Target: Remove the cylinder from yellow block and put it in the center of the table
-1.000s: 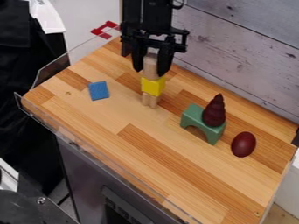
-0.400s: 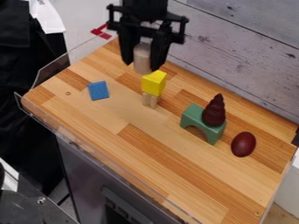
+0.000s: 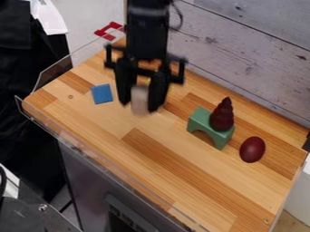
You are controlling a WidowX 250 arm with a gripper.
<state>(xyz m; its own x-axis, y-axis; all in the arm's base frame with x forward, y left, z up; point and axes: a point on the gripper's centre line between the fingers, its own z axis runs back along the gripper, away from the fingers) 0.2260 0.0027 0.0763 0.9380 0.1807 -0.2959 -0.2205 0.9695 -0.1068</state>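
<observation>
High slanting view down onto the tabletop [image 3: 200, 176].

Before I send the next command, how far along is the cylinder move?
Done, it seems: the cylinder is off the yellow block, which peeks out behind the gripper. In hand: the cylinder, gripped upright. Left: setting it down at the table's center and letting go.

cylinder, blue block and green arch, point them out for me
Cylinder [image 3: 140, 100]: camera view, middle of its side
Blue block [image 3: 102, 94]: camera view, middle of its broad face
Green arch [image 3: 198, 118]: camera view, upper left part of its body
</observation>
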